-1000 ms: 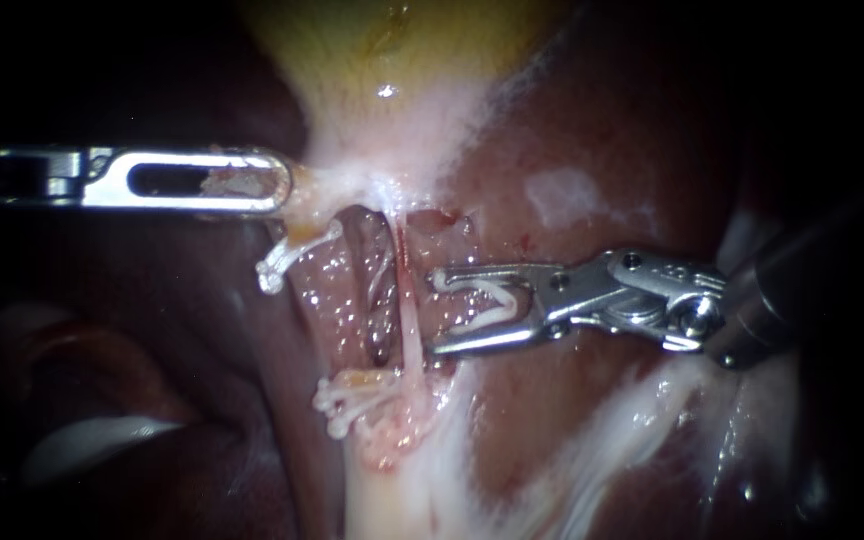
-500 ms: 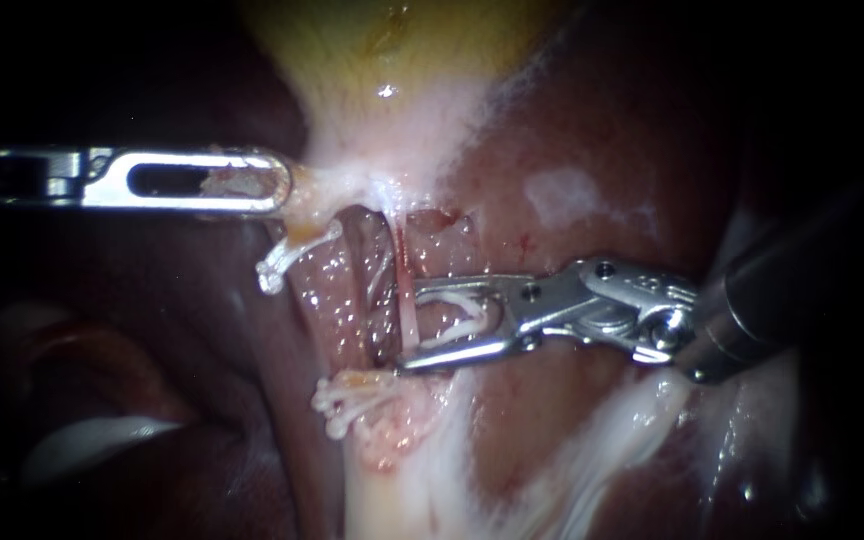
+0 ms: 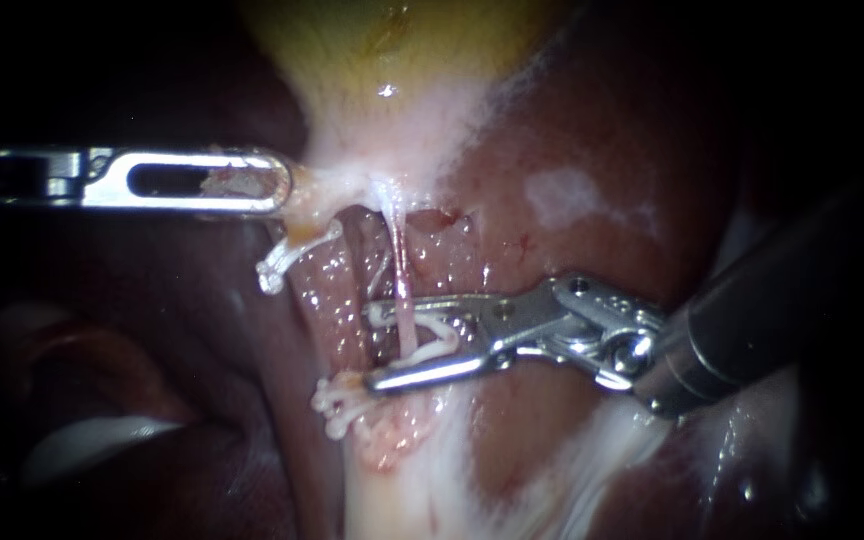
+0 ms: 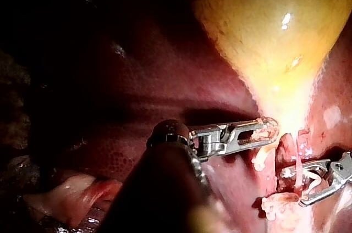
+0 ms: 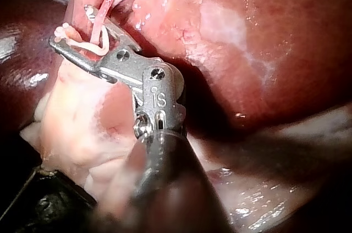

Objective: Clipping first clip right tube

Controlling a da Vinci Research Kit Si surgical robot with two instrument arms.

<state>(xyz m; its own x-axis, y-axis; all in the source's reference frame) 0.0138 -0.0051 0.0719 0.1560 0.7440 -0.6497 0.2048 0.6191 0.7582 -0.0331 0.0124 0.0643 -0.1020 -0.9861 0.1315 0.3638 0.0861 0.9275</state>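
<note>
Glistening red liver (image 3: 592,130) lies behind the right tube (image 3: 399,270).

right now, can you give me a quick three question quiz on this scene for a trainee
1. True or false: the thin pink tube lies inside the open white plastic clip carried by the right instrument.
2. How many closed white clips sit elsewhere? A one, B three, C four.
3. The left instrument holds pale tissue just below the yellow ____.
Key: 1 true; 2 B; 3 gallbladder.
</note>
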